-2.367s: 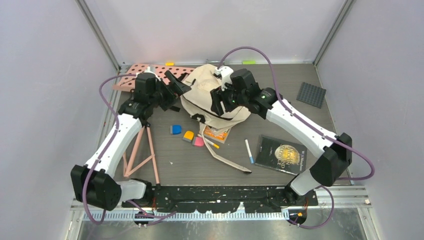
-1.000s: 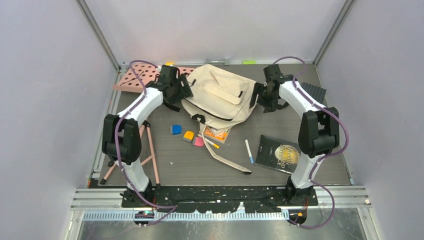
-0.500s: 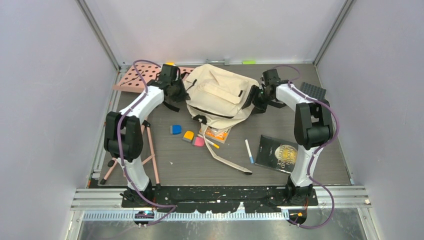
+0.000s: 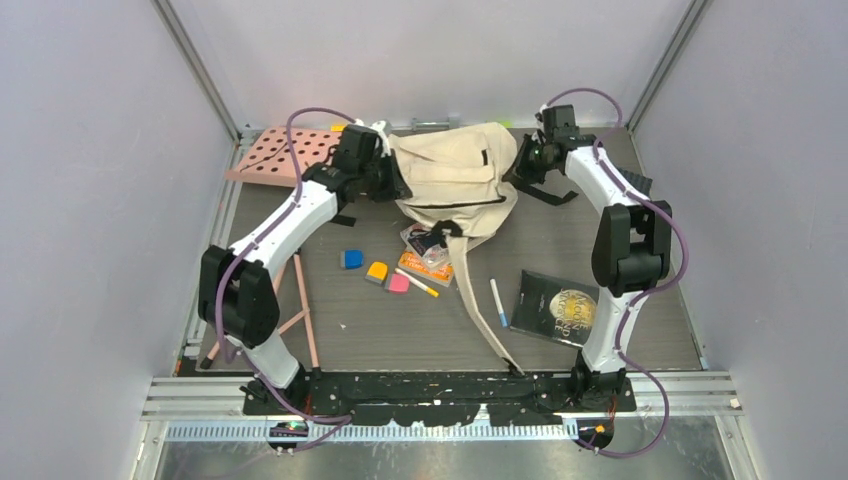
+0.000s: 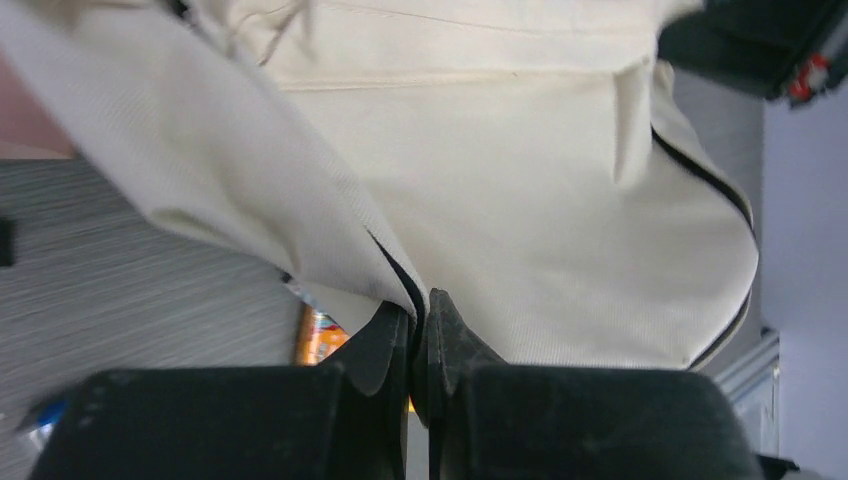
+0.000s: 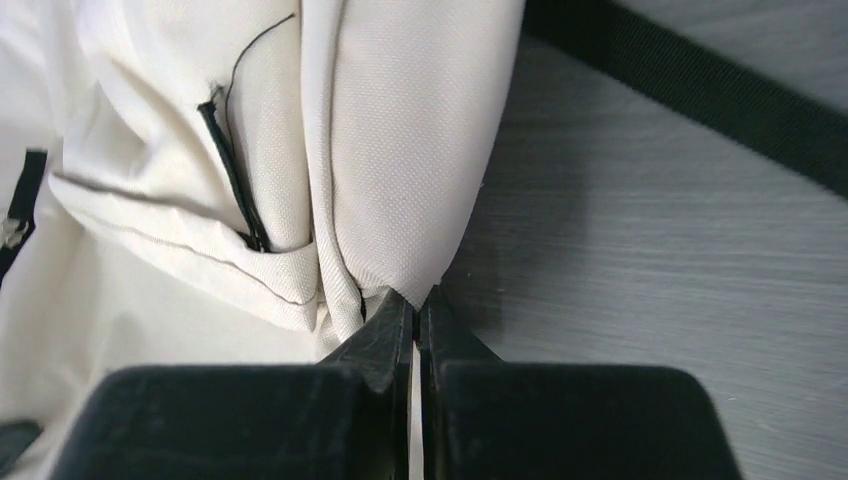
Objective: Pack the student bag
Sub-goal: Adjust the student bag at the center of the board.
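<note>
- Large cream fabric backpack with black straps [image 4: 455, 185] sits at the far middle of the dark grey worktop [image 4: 400, 330] (one cream strap [image 4: 488, 315] trails toward the near edge).
- Left claw [image 5: 420, 312] is pinched tight on its fabric edge.
- Right claw [image 6: 415, 305] is clamped on a fabric fold at the opposite side.

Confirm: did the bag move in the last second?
Yes. The student bag has shifted toward the far wall: its near edge has drawn back off the orange book, which stayed put and now shows more.
</note>
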`<state>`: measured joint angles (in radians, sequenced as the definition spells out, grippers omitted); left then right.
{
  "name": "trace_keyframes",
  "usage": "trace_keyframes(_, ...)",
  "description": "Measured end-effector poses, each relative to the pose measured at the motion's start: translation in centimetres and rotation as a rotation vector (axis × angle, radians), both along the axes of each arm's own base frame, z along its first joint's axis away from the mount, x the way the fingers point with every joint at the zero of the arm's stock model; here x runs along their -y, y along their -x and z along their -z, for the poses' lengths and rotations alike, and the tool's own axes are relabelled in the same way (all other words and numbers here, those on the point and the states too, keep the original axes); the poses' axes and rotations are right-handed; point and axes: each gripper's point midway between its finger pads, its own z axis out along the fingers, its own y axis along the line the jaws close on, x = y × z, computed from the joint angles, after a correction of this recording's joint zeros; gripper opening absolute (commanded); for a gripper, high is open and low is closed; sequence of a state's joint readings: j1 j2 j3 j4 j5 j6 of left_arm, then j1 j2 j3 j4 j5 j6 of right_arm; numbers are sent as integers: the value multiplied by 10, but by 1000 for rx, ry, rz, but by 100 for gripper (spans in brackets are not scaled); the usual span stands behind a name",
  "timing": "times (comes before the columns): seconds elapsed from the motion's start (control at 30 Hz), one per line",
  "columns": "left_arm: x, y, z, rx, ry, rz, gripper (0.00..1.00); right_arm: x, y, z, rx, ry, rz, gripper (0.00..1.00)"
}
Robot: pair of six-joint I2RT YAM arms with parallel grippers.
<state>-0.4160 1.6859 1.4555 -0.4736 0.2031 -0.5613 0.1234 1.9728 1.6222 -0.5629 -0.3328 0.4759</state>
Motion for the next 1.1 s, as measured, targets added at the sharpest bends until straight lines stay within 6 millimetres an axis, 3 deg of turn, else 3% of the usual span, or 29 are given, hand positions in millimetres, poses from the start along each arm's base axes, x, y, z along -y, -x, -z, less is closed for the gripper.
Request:
trace_keyframes(0.17,49,34,-16,30,39,170,0,17,-14,-23,75,111,-12,1)
trace_keyframes(0.37,105,87,-19,17,71,381,0,38,-7,-18,52,251,-35,1)
trace_keyframes(0.47,131,107,-17,3,61,486,12,49,-2,-7,18,317,-40,8)
trace_keyframes(0.6,155,115,-15,-21,48,583,43,66,-4,9,-13,420,-30,37)
trace_keyframes(0.7,154,121,-10,-48,21,606,60,78,-11,9,0,490,-16,53)
trace_keyframes(0.83,144,126,-16,-36,-13,596,79,90,-17,0,27,553,7,61)
trace_keyframes(0.97,124,132,-46,31,-20,553,87,97,-15,-10,36,586,22,63)
trace_keyframes(1.1,95,134,-84,118,-2,475,86,93,-13,-30,69,567,21,63)
